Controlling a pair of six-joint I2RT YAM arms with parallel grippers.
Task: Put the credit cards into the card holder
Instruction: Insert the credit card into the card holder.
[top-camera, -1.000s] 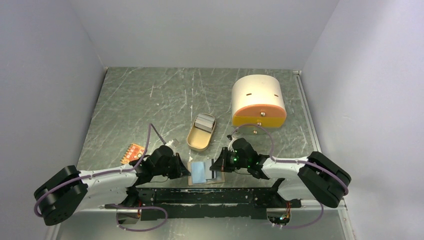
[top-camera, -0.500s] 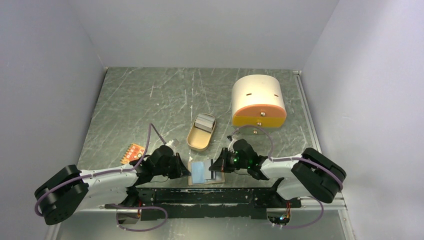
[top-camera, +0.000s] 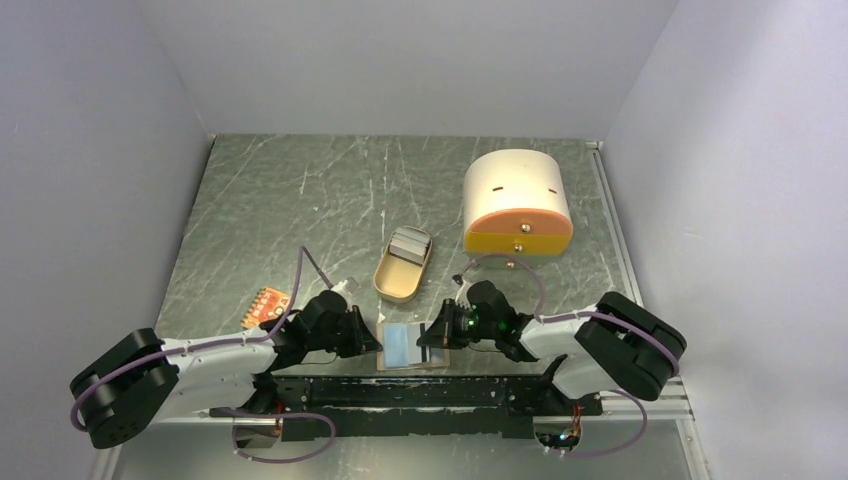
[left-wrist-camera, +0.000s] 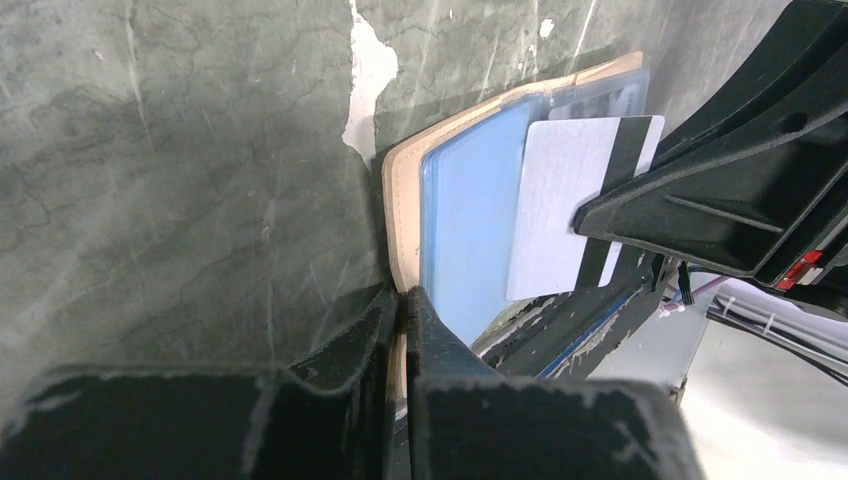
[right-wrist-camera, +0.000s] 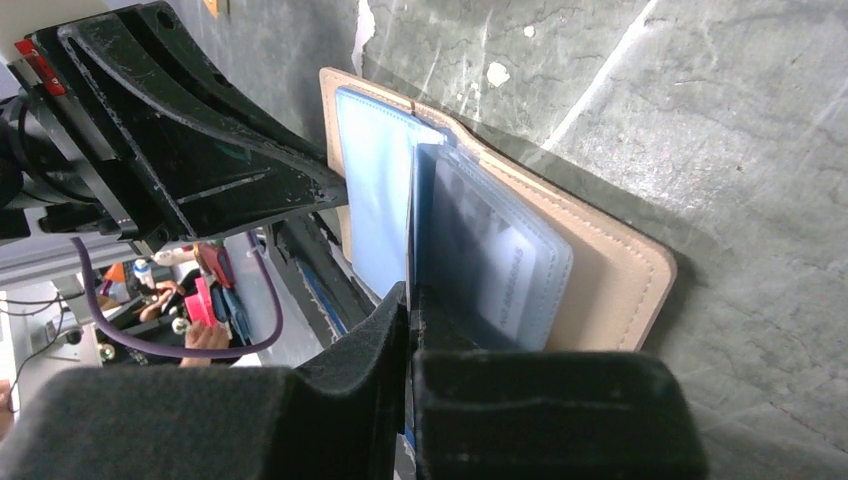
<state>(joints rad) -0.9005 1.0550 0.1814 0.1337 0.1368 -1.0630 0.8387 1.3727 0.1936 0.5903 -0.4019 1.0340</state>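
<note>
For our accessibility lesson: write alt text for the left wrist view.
The left tool pinches the edge of an open beige card holder on a green table. A light blue plastic sleeve lies on it, and the right tool holds a white striped card over that.

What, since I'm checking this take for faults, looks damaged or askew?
The tabletop has a white chipped patch just beyond the card holder. The striped white card sits slightly tilted across the open holder, not yet tucked in, pinched by the right gripper.
</note>
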